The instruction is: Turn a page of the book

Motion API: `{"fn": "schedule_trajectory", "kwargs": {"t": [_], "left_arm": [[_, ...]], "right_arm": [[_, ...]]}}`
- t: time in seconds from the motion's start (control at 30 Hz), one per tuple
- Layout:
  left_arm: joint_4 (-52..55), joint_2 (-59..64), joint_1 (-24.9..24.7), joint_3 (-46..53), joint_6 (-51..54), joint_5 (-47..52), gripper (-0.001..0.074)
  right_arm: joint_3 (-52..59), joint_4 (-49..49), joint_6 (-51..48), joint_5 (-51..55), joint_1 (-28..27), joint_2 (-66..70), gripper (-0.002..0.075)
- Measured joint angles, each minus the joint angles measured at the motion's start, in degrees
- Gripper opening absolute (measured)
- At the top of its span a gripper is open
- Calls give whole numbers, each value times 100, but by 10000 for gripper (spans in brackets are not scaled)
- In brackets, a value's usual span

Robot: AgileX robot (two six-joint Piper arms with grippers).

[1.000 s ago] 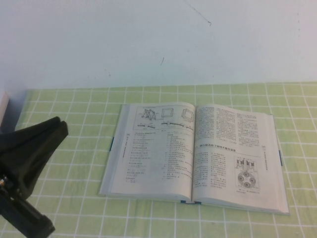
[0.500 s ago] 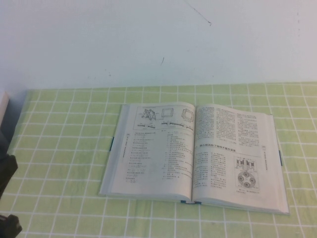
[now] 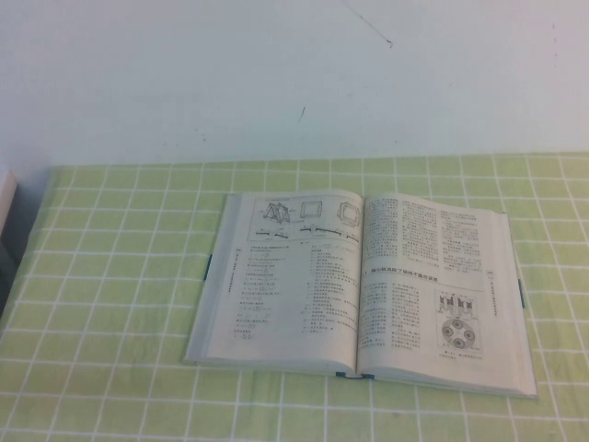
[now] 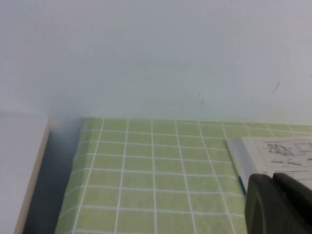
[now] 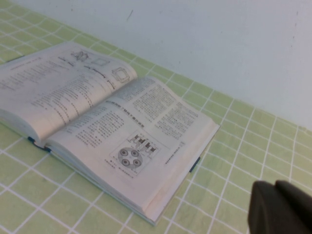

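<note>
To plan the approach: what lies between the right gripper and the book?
Only bare green checked cloth, in the right wrist view, between the shut right gripper and the book.

We see a worktop (image 3: pixel 110 276) covered in light green cloth crossed by a white grid. On it the book (image 3: pixel 363 290) shows greyish-white pages printed in black text and line diagrams, edged by a thin teal-blue cover. The wall (image 3: pixel 276 74) behind is pale bluish white. Both the left gripper (image 4: pixel 280 204) and the right gripper (image 5: pixel 282 209) are black.

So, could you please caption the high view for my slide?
Open book lying flat on green checked tablecloth; neither arm in view.
</note>
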Motion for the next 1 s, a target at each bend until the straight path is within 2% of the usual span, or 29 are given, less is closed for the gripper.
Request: {"fn": "schedule_trajectory", "kwargs": {"t": [0.23,0.37,0.63,1.0], "left_arm": [[-171,-516,568,480,71,167,-4],[-280,-531,734,481,71,442,-4],[-262,-575,734,481,71,1186,-4],[-237,-579,615,471,71,1304,-4]], "right_arm": [[0,0,0,0,0,0,-3],[0,0,0,0,0,0,-3],[0,0,0,-9,0,0,-3],[0,0,0,-12,0,0,-3]]}}
